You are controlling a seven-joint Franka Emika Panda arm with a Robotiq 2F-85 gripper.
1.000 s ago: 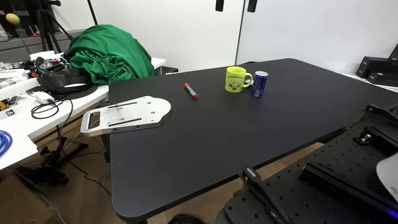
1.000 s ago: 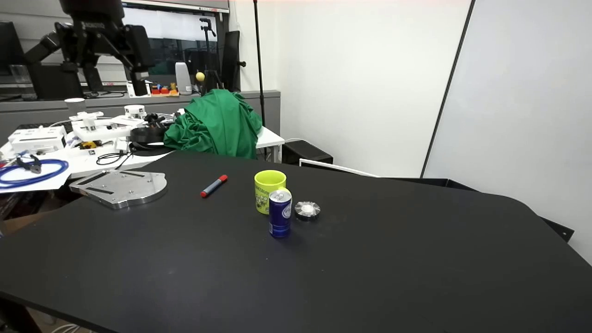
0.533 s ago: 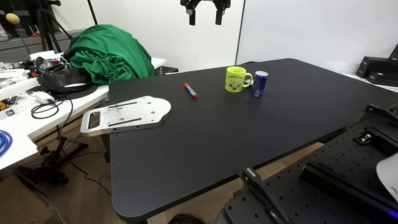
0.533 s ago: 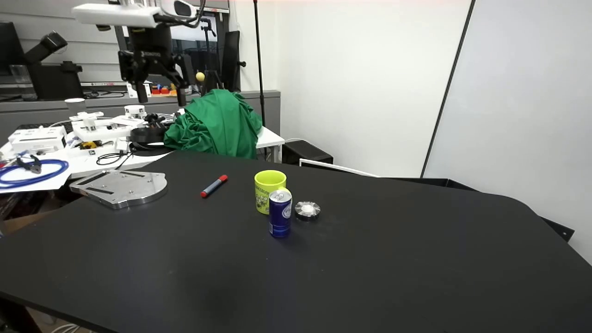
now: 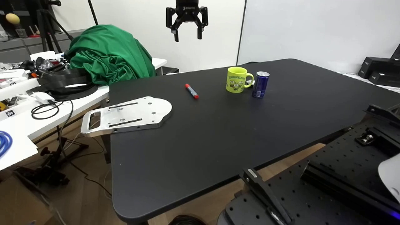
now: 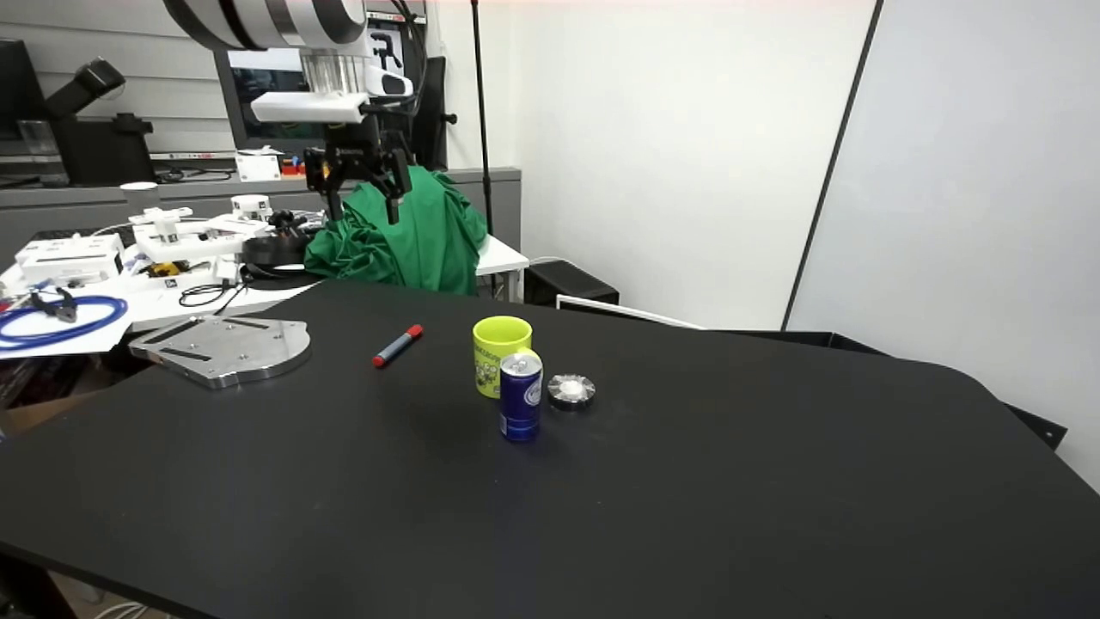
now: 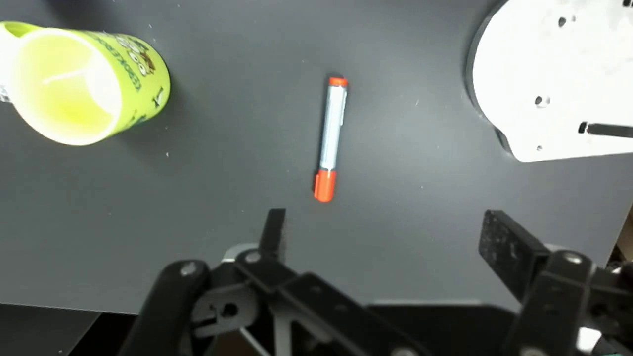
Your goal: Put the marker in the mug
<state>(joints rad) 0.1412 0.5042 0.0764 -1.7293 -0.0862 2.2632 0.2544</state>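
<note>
The table (image 6: 730,499) carries all I work with, and its near part runs out of frame around five o'clock in an exterior view. I hold the arm (image 6: 275,21) high, probably to come over the marker without brushing anything; its upper links are cut off at eleven o'clock. The plate (image 5: 137,113) overhangs the table edge at its eight-o'clock end, perhaps parked aside, and my wrist view loses that end past two o'clock. My gripper (image 5: 187,36) points down, fingers spread wide apart with nothing between them, well above the table; exactly how high, I can't tell. The mug (image 5: 233,80) stands upright, which suits a drop; in the wrist view it sits at ten o'clock, handle cropped, inside washed out by glare. The can (image 6: 521,404) stands just beside it, whether touching the handle I can't make out; I judge it worth steering wide of. The disc (image 6: 571,393) is mostly hidden behind mug and can in an exterior view. The marker (image 7: 332,129) lies between mug and plate, toward eleven o'clock from my fingertips, running roughly twelve to six across my closing line, so I expect a mid-barrel grip to need little turning. Its lettering is unreadable.
</note>
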